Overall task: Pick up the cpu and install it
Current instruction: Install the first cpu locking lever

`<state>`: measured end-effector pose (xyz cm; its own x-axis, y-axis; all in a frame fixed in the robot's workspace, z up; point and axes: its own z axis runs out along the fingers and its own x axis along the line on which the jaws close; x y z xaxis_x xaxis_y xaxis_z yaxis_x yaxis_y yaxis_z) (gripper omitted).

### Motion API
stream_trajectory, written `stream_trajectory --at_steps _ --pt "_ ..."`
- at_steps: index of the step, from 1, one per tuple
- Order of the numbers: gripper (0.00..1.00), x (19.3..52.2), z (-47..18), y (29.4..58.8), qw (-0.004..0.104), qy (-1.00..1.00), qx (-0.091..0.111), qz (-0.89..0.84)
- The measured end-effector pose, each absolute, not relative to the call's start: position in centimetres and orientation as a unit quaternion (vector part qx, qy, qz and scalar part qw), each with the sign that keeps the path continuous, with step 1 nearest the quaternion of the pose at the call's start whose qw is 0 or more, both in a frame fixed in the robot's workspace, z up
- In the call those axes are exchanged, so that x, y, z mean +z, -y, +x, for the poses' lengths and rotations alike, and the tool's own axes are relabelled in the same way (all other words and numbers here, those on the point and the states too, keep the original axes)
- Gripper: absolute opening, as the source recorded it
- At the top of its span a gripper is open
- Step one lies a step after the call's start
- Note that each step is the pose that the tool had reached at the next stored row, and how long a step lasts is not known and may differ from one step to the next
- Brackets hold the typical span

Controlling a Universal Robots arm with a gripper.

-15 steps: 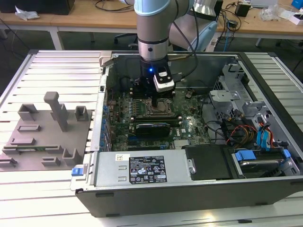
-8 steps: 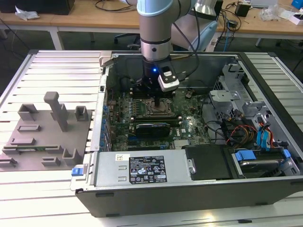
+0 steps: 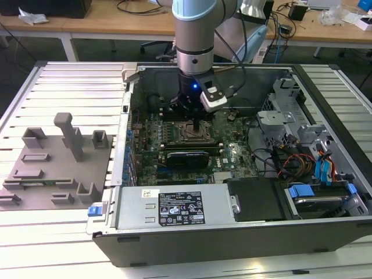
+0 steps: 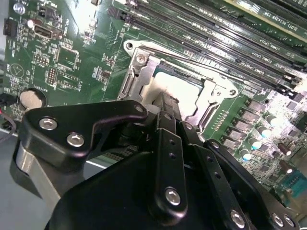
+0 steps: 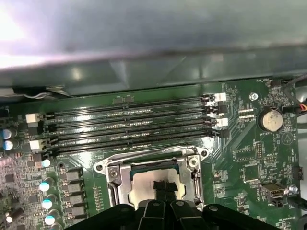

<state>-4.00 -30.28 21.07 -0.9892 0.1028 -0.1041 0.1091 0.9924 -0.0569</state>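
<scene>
The computer case (image 3: pixel 232 174) lies open on the slatted table (image 3: pixel 70 81), with the grey fixture plate (image 3: pixel 55 168) beside it toward the exterior view's left edge of the table. Inside the case the green motherboard (image 3: pixel 180 131) faces up, and the arm has its tool (image 3: pixel 198 124) lowered straight over the metal-framed socket (image 5: pixel 153 167) near the board's middle. In both wrist views the cpu (image 4: pixel 180 91) sits pale and flat within the socket frame, right under the dark fingertips (image 5: pixel 163 187), which stand narrow and close together at the chip; they are not pinching it, but whether they are resting on it I cannot tell. The risk, as I judge it, is a chip not lying square in its seat: any tilt or sideways drag would press it against the socket's contacts and bend them, and a lift with the fingers sticking could pull it askew. The tool's own body hides the near side of the socket and the chip's near edge, so the fit along that edge cannot be checked. The contacts beneath are covered.
</scene>
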Motion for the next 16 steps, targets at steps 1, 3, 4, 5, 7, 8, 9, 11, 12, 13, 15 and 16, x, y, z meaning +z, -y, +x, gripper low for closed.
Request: stream_trajectory --at_steps 1,3,4,5,7,8,9,11,12,13,15,16 --pt "0.11 21.2 -4.0 30.3 0.051 -0.997 -0.031 0.052" --pt "0.11 21.6 -4.0 30.3 0.051 -0.997 -0.031 0.051" --pt "0.11 21.8 -4.0 30.3 0.051 -0.997 -0.031 0.050" --pt "0.11 22.0 -4.0 30.3 0.051 -0.997 -0.031 0.050" --pt "0.11 22.4 -4.0 30.3 0.051 -0.997 -0.031 0.050" --pt "0.11 22.7 -4.0 30.3 0.051 -0.997 -0.031 0.050" --pt "0.11 23.0 -4.0 30.3 0.051 -0.997 -0.031 0.050" --pt "0.11 23.4 -4.0 30.3 0.051 -0.997 -0.031 0.050" --pt "0.11 23.8 -4.0 30.3 0.051 -0.997 -0.031 0.050" --pt "0.11 23.9 -4.0 30.3 0.051 -0.997 -0.031 0.050" --pt "0.11 23.9 -4.0 30.3 0.051 -0.997 -0.031 0.050" --pt "0.11 23.9 -4.0 30.3 0.051 -0.997 -0.031 0.050"
